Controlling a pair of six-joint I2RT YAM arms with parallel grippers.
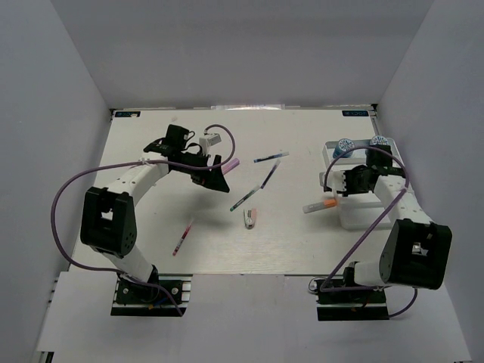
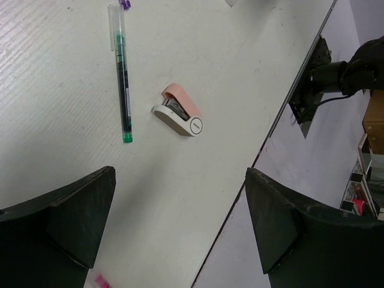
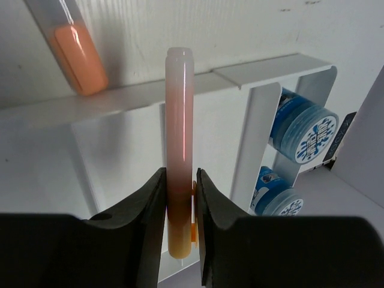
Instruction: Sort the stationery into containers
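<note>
Between the fingers of our right hand [image 3: 180, 177]: orange highlighter [image 3: 179, 120], clamped, long axis pointing sideways.
Below that hand: white tray [image 3: 252, 69]; we judge its compartments run the same way.
Left hand [image 2: 180, 174]: fingers wide apart, nothing held; pink-white piece [image 2: 179, 111] lies ahead.

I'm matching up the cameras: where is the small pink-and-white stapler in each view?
Top external: the stapler lies mid-table, just below the green pen.
Left wrist: the stapler is upper centre, right of the green pen.
Right wrist: not in it.
Shared landmark: the green pen.
</note>
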